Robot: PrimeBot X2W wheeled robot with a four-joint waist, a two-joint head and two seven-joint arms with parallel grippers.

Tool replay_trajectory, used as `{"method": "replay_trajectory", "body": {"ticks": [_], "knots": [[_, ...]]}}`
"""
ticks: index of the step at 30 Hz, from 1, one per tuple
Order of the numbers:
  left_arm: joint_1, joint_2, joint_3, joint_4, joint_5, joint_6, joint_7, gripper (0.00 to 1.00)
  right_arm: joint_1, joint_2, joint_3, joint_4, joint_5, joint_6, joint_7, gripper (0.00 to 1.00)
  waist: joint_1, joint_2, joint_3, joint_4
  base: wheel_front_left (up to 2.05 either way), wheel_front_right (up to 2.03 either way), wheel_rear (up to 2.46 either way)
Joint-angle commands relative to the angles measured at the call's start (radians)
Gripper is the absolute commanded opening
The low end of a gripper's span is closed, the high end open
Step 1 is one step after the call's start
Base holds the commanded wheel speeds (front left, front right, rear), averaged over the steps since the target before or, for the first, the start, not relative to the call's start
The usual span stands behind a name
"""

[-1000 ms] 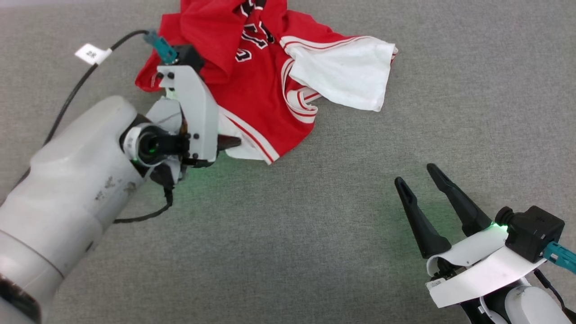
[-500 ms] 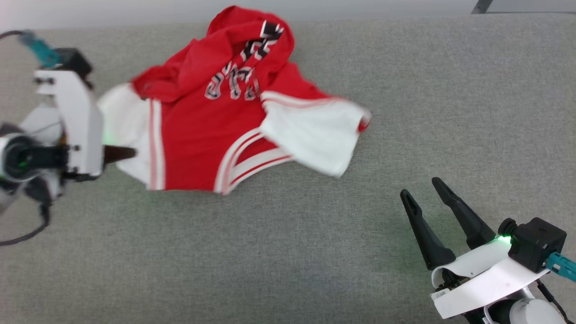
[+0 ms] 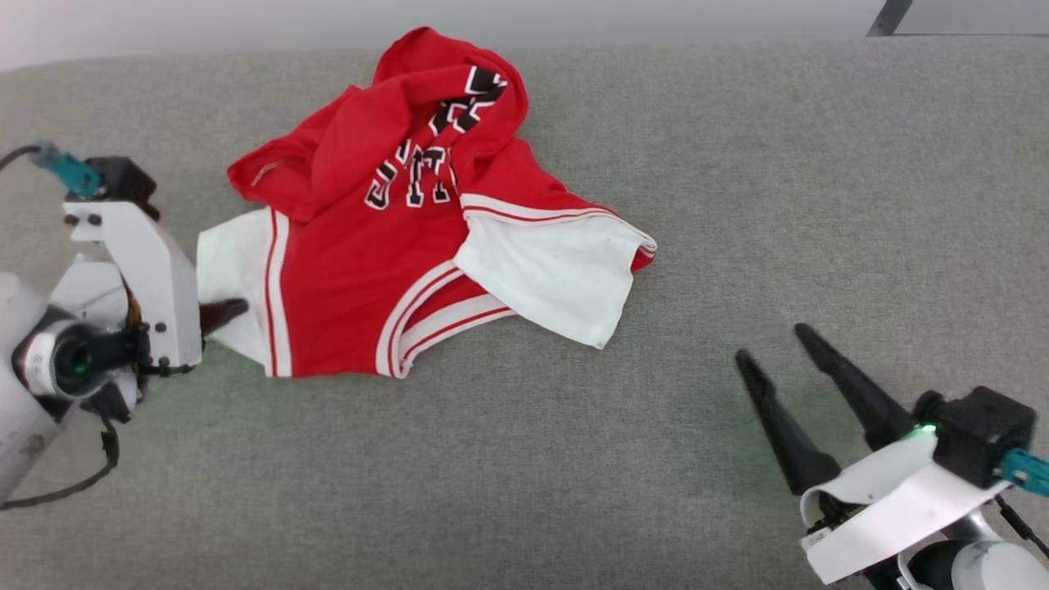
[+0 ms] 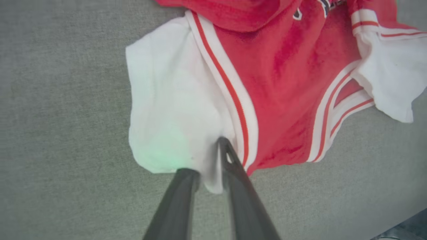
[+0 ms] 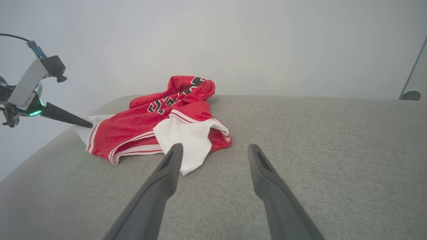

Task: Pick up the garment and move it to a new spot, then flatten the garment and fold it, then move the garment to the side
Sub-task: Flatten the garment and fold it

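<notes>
In the left wrist view, left fingers (image 4: pixel 238 186) straddle the garment (image 4: pixel 283 83) sleeve — grip unclear; head view adds right fingers (image 3: pixel 777 426) — spread.

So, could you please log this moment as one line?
garment: crumpled on grey surface | left gripper: letting go of white sleeve | right gripper: open, apart

This looks like a bare lab or test room: a wide grey fabric-covered surface (image 3: pixel 524 475) sits before a plain pale wall (image 5: pixel 253 40), with a dark metal stand leg (image 3: pixel 890 16) behind it.
</notes>
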Motion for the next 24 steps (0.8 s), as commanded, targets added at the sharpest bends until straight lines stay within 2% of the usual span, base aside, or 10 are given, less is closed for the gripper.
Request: {"method": "replay_trajectory", "body": {"ticks": [1,6,9,13,16,18,24], "knots": [[0.024,0.004,0.008,0.003,0.003,-0.004,-0.033,1.00,-0.020,-0.015,0.018,-0.011,-0.006,0.000,0.014,1.00,0.0000,0.0000,-0.006,0.008,0.00,0.00,0.00],[0.124,-0.021,0.073,-0.027,-0.017,-0.008,-0.288,1.00,-0.083,-0.099,0.099,-0.022,-0.037,0.000,0.106,1.00,0.0000,0.0000,-0.030,0.049,0.00,0.00,0.00],[0.204,-0.056,0.125,-0.056,-0.019,0.023,-0.505,1.00,-0.136,-0.160,0.163,-0.009,-0.035,0.000,0.189,1.00,0.0000,0.0000,-0.046,0.088,0.00,0.00,0.00],[0.285,-0.108,0.152,-0.111,0.069,0.067,-0.772,1.00,-0.222,-0.251,0.267,0.014,-0.019,0.000,0.317,1.00,0.0000,0.0000,-0.057,0.152,0.00,0.00,0.00],[0.332,-0.167,0.190,-0.144,0.153,0.110,-0.823,1.00,-0.302,-0.323,0.347,0.026,0.004,0.000,0.406,1.00,0.0000,0.0000,-0.055,0.205,0.00,0.00,0.00],[0.367,-0.217,0.269,-0.177,0.254,0.143,-0.826,1.00,-0.353,-0.352,0.389,0.035,0.026,0.000,0.455,1.00,0.0000,0.0000,-0.051,0.238,0.00,0.00,0.00],[0.580,-0.389,0.500,-0.293,0.627,0.197,-0.825,1.00,-0.513,-0.415,0.526,0.090,0.087,0.000,0.550,1.00,0.0000,0.0000,-0.030,0.312,0.00,0.00,0.00]]}}
